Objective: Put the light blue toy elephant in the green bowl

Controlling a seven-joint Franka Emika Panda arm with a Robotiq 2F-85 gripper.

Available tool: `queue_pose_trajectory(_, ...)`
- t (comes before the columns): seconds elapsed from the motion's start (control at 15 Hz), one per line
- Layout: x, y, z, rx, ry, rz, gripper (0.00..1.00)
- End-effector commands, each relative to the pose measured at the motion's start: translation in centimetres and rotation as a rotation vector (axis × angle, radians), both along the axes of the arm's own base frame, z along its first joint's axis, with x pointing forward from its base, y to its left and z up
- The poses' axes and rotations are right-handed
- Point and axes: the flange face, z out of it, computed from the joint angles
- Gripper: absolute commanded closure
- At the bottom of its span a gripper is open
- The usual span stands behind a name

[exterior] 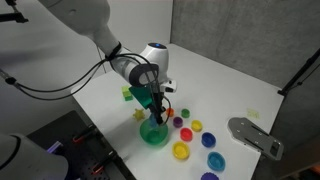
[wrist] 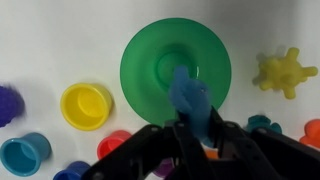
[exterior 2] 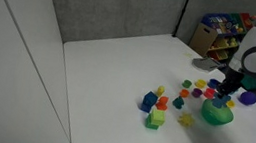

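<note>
The green bowl (wrist: 175, 70) lies right below my gripper in the wrist view, round and bright green. It also shows in both exterior views (exterior: 153, 133) (exterior 2: 216, 115). My gripper (wrist: 192, 128) is shut on the light blue toy elephant (wrist: 190, 98), which hangs over the bowl's near inner side. In an exterior view the gripper (exterior: 157, 110) sits just above the bowl. In an exterior view (exterior 2: 227, 97) it hovers over the bowl too.
Around the bowl lie a yellow bowl (wrist: 85, 104), a small blue bowl (wrist: 24, 154), a purple toy (wrist: 8, 102) and a yellow spiky toy (wrist: 284, 72). Stacked blocks (exterior 2: 154, 108) stand on the white table. A grey tool (exterior: 254, 135) lies at the table's edge.
</note>
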Motion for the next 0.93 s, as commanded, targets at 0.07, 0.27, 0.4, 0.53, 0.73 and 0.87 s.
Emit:
queue_pose_trajectory(0.07,-1.6,0.2,-3.0,0.003,-0.005,-0.003,0.92)
queue_pose_trajectory(0.27,-2.3,0.2,-4.9,-0.001,-0.023,0.006,0.92)
queue_pose_trajectory(0.4,-2.7,0.2,-5.7,-0.002,-0.031,0.008,0.92)
queue_pose_trajectory(0.53,-2.8,0.1,-6.1,0.001,-0.035,0.011,0.66)
queue_pose_trajectory(0.73,-2.8,0.0,-6.2,0.005,-0.037,0.012,0.41)
queue_pose_trajectory(0.87,-2.9,-0.2,-5.8,0.009,-0.041,0.010,0.25)
